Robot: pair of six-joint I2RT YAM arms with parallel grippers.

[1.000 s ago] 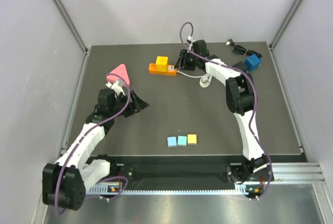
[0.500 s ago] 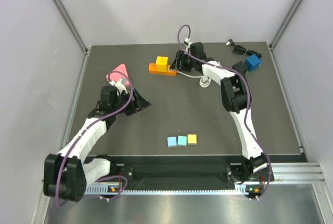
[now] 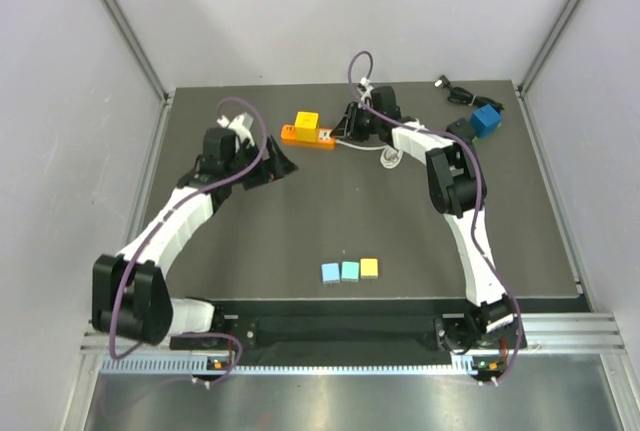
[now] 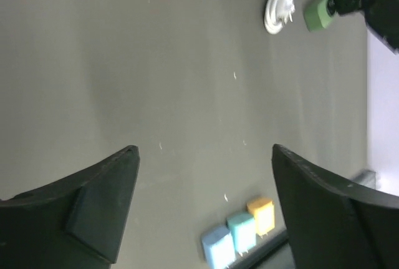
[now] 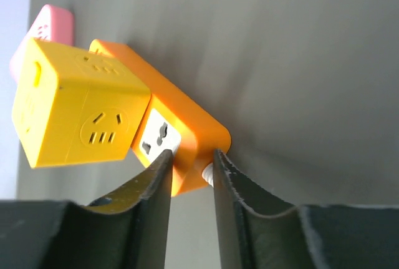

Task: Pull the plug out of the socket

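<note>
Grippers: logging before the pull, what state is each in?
Left gripper: open, empty.
Right gripper: shut on the end of the orange plastic socket strip.

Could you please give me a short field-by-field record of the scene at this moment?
plug: yellow cube plug, seated on the orange power strip, not yet pulled off
right arm: right gripper, jaws closed on the strip's cable end
left arm: left gripper, jaws wide open, empty, apart from the strip
other items: white cable, blue cube, three small blocks
</note>
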